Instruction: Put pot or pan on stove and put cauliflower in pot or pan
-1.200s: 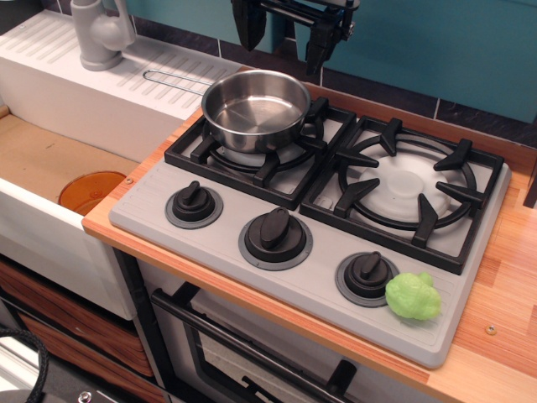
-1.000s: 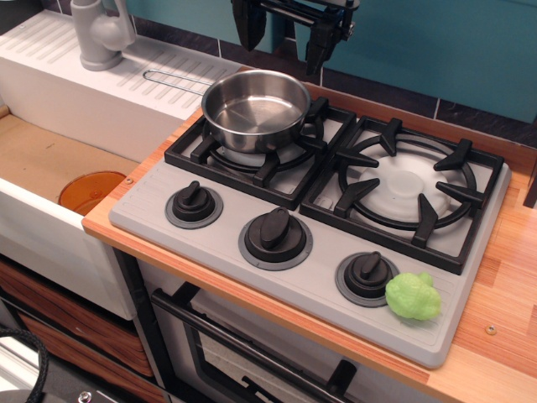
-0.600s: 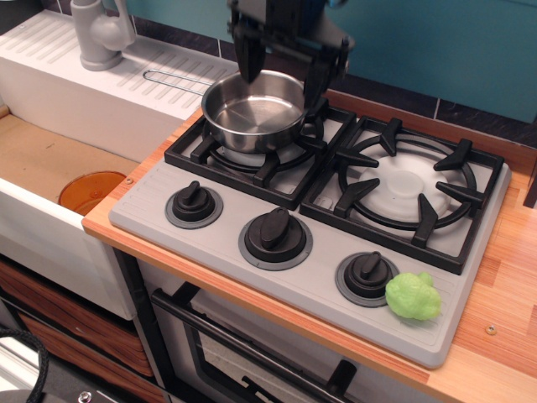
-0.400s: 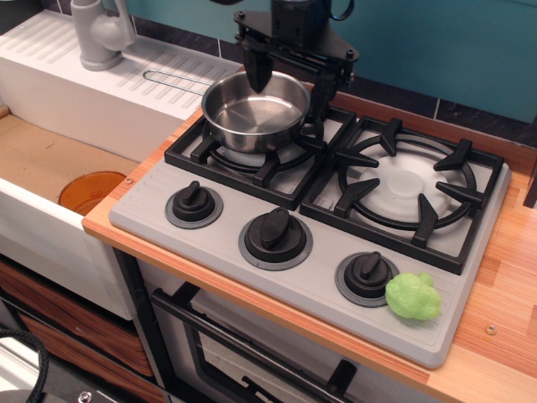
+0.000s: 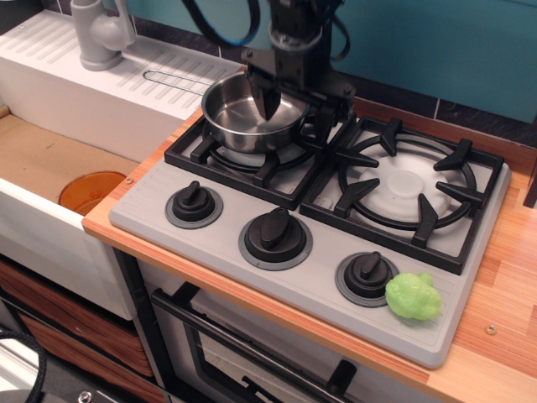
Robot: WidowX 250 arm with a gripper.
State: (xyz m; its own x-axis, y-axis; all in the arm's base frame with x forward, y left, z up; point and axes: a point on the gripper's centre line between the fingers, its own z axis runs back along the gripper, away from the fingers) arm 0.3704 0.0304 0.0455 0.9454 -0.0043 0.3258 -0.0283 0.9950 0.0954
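Observation:
The shiny steel pot [image 5: 239,113] sits on the left burner of the grey stove [image 5: 210,235], its wire handle [image 5: 172,80] reaching back left over the white drainboard. My gripper [image 5: 295,113] is open, straddling the pot's right rim: one finger is inside the pot, the other outside by the grate. The light-green cauliflower [image 5: 412,295] lies on the stove's front right corner, beside the right knob [image 5: 367,274], far from the gripper.
The right burner [image 5: 409,186] has nothing on it. A white sink unit with a grey faucet [image 5: 99,32] stands at the left; an orange plate [image 5: 91,190] lies in the basin below. Wooden counter [image 5: 503,277] lies right of the stove.
My gripper has come down from high above the back of the stove, reaching the pot's right rim. The pot and cauliflower have not moved.

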